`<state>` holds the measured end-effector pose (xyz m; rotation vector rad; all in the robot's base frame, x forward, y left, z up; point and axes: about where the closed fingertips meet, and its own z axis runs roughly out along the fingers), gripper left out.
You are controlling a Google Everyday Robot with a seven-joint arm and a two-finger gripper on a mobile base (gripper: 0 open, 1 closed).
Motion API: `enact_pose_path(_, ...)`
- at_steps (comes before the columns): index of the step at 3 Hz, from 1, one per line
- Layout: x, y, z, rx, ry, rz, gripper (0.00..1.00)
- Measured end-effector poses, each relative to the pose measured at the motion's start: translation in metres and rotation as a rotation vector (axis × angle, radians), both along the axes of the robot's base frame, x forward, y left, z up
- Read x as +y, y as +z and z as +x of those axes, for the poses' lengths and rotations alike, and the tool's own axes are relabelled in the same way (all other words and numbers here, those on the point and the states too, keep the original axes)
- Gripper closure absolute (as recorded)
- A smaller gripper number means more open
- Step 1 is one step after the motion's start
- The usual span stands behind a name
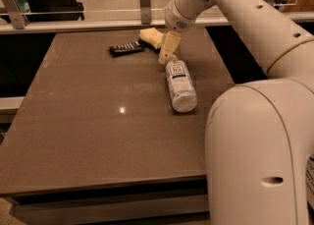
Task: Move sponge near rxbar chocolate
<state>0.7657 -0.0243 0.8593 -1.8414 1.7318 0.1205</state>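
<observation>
The pincer [168,49] hangs tip-down over the far part of the bench [98,135], just above the capped end of a clear plastic bottle [180,85] that lies on its side with its length running toward the near edge. The pincer is open, but I cannot tell whether it touches anything. No object appears to be lifted in it. The sponge [149,37] rests on the bench just beside the pincer, on its picture-left and a little farther back toward the far rail, with its longer side running roughly across the bench. Beyond the sponge, again to the picture-left, lies the rxbar chocolate [126,48], flat, with its long axis also nearly crosswise. Its right end sits just beside the sponge's near corner, and whether they touch is unclear. Sponge and bar are already close together, so the placing looks done. The remaining move is probably a clean retreat upward that avoids brushing the sponge or nudging the bottle.
</observation>
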Motion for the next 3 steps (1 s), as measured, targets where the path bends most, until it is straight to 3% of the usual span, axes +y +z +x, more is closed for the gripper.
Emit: enact_pose_path(3,-0.030,0.067,-0.017,-0.092,-0.037,0.165,0.00)
